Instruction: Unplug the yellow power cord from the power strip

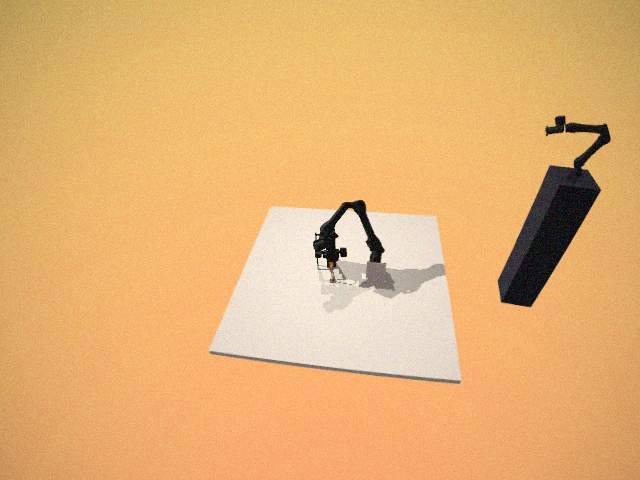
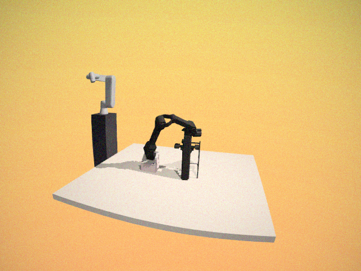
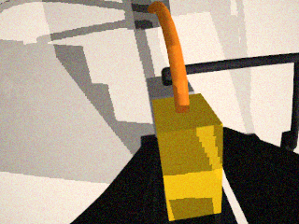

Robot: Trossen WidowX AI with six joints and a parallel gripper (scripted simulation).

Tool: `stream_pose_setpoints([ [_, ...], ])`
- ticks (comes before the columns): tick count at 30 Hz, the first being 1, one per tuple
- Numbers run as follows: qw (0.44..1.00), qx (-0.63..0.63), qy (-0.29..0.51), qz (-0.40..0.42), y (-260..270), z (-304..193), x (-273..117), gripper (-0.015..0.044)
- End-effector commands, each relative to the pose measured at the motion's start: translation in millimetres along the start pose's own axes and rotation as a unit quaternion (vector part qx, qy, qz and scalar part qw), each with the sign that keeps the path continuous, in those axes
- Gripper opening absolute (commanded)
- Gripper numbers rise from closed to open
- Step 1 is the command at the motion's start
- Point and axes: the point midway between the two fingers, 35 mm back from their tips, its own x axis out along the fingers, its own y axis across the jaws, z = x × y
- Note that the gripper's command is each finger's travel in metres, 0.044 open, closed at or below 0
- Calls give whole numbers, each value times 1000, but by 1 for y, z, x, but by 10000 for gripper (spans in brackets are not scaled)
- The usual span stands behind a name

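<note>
A yellow box-shaped plug (image 3: 193, 154) fills the middle of the wrist view, with the orange cord (image 3: 175, 61) (image 1: 331, 274) leaving its end. In the top view the cord runs down towards the table. My gripper (image 3: 187, 142) (image 1: 330, 263) (image 2: 185, 176) points down, with a black finger on each side of the plug, shut on it. In the exterior view the arm hides plug and cord. I cannot clearly make out the power strip or tell whether the plug is seated in it. A small grey surface (image 3: 156, 87) shows just behind the plug.
A thin black bar frame (image 3: 234, 63) (image 2: 198, 157) stands close beside my gripper. The arm's base block (image 1: 376, 273) (image 2: 149, 166) is on the white table (image 1: 330, 335) (image 2: 221, 210). A dark pedestal (image 1: 547, 242) (image 2: 105, 140) carrying another arm stands off the table.
</note>
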Motion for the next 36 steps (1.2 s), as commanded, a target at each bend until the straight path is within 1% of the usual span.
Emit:
stream_pose_setpoints([
  [1,999,-7,-37,-5,-1,33,-9,0],
  [7,999,-7,-37,-4,0,42,-12,0],
  [10,999,-8,-34,-3,1,34,-8,79],
  [20,999,-8,-34,-3,1,34,-8,341],
  [24,999,-8,-36,-4,0,57,-15,440],
  [28,999,-8,-36,-4,2,92,-24,440],
  [36,999,-8,-36,-4,2,94,-25,440],
])
